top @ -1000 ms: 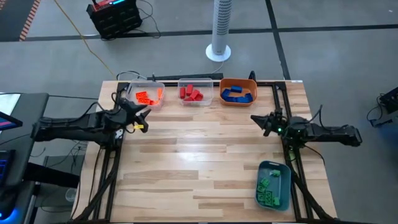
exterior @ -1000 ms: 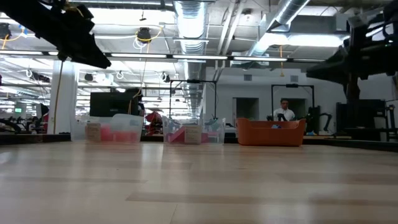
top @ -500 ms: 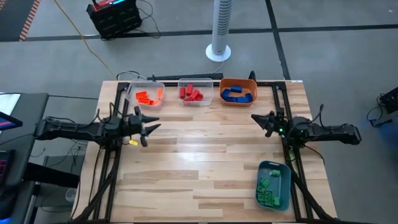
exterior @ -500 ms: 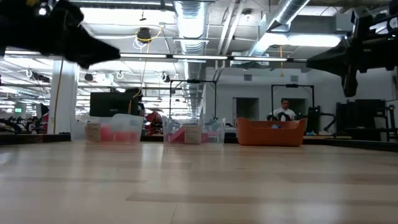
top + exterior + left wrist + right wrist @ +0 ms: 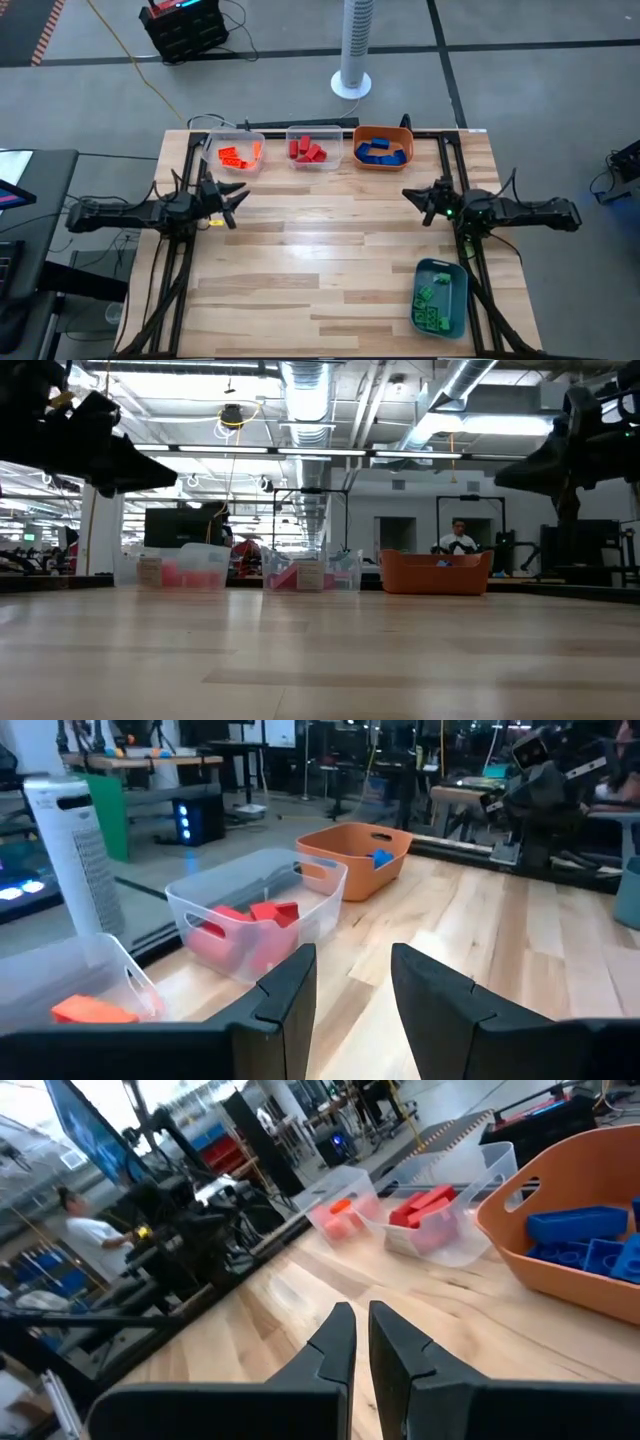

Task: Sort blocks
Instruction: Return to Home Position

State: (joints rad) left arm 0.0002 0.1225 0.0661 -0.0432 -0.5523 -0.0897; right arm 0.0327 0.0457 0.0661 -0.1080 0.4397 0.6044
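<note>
Blocks all lie in bins, none btw either pair of jaws, none loose on the table that I can see. Left gripper: jaws partly open, empty, off the wood. Right gripper: jaws nearly closed, thin slit only, empty too. Red blocks sit in a clear bin just ahead of the left jaws, orange blocks in the next clear bin to one side, blue blocks in the orange bin ahead of the right jaws and off to a side. Green blocks in the blue-grey bin, well apart from both, beside the right arm.

Handling, my guess: light, stiff, hard plastic, not fragile; smooth walls prob a bit slippery. Take one across two flat side walls, low on the body, not over the studs; small, so jaws need only a narrow opening, esp. w/ neighbours touching in a bin.
</note>
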